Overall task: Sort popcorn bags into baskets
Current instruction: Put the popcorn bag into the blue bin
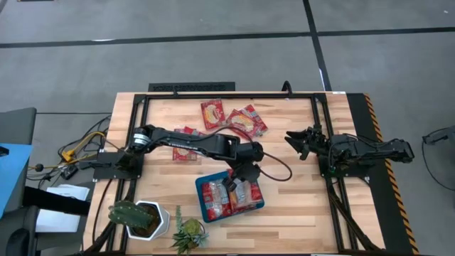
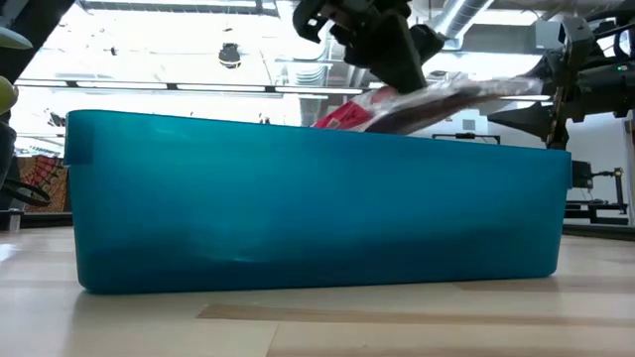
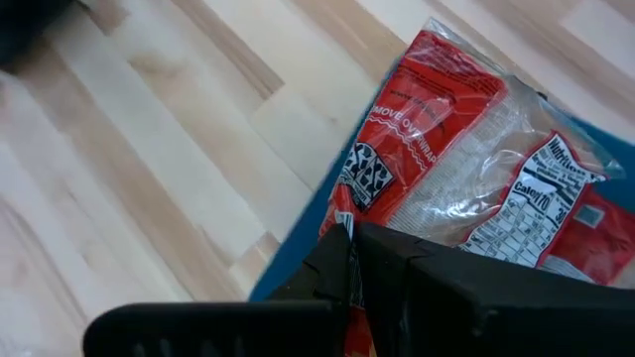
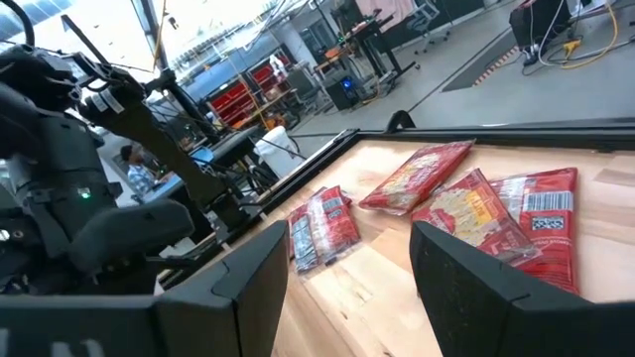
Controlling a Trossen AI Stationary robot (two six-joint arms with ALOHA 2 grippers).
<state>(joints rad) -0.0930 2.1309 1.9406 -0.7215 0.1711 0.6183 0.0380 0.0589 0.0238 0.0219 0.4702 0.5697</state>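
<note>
The left tool (image 1: 231,183) reaches from the left side of the table (image 1: 298,206) out over the blue tray (image 1: 202,200), which sits on the near middle of the wooden top. Its fingers are pinched tight on the edge of a red popcorn bag (image 3: 437,169), seen close up in the left wrist view with the blue rim just below it. From table height the bag (image 2: 417,104) shows tilted above the tray's (image 2: 298,198) long wall, partly over the rim, with the dark tool (image 2: 382,50) gripping it from above. Other bags (image 1: 231,195) already lie flat inside the tray, side by side.

More bags are loose on the table beyond the tray: a cluster of three (image 1: 234,117) near the far edge, overlapping one another, and another (image 1: 186,146) partly hidden under the left arm, which crosses right over it.

The right tool (image 1: 295,140) waits at the right side of the table, well apart from the tray, its fingers spread wide and holding nothing. Its wrist view looks past those fingers (image 4: 248,273) to the loose bags (image 4: 476,203) on the wood.

At the near left corner stand a white pot with a cactus (image 1: 138,219) and a small green plant (image 1: 188,233), just beside the tray's left end. A black frame (image 1: 320,114) borders the table, and a dark cable (image 1: 274,167) loops out from the left arm above the table
</note>
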